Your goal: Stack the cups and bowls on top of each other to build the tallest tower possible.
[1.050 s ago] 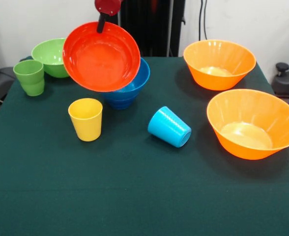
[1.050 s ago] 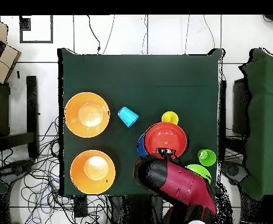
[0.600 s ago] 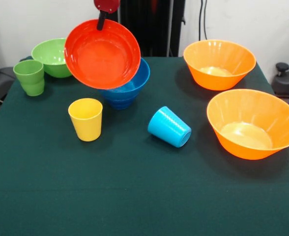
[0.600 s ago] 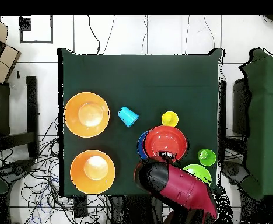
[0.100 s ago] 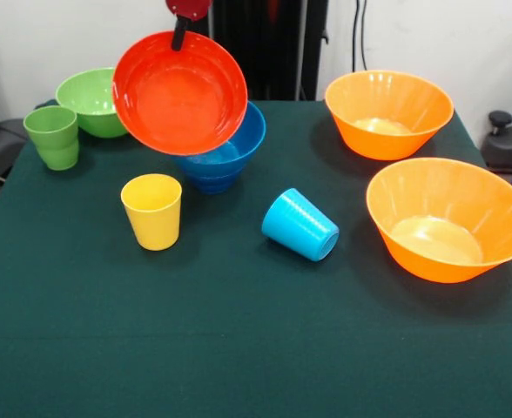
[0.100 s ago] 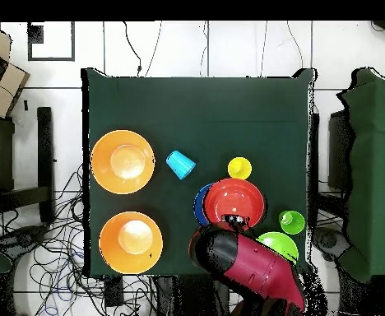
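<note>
The two big glossy orange plastic bowls [image 5: 448, 218] sit idle at right; upper left of centre, the wide red-orange plastic bowl [image 5: 179, 93] hangs steeply tilted over the dark blue bowl [image 5: 225, 159] — the gripper [image 5: 180, 37] pinches just its top rim, so it could slip

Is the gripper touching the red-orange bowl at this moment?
Touching. In the front view the gripper comes down from the top edge and its dark finger overlaps the upper rim of the red-orange bowl, which hangs tilted above the blue bowl.
</note>
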Action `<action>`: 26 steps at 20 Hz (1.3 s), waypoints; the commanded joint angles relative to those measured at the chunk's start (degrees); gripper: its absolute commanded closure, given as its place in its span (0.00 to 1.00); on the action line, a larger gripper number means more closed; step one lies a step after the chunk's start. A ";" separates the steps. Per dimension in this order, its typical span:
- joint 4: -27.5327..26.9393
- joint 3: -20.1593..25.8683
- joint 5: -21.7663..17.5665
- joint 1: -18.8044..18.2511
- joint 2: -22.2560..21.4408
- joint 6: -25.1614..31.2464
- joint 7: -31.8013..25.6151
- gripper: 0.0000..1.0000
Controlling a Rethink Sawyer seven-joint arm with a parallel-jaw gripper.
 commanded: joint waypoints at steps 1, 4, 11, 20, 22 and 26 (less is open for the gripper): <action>2.12 3.21 3.68 2.52 3.75 -5.76 9.94 1.00; 2.00 2.95 4.49 3.41 4.74 -6.71 10.45 1.00; 2.81 2.32 6.05 4.19 5.66 -8.29 10.01 1.00; 3.36 1.54 6.62 4.16 6.05 -7.98 8.39 1.00; 3.94 1.86 6.93 3.98 5.80 -7.80 8.45 1.00; 4.32 1.69 7.28 4.41 5.77 -8.37 8.84 1.00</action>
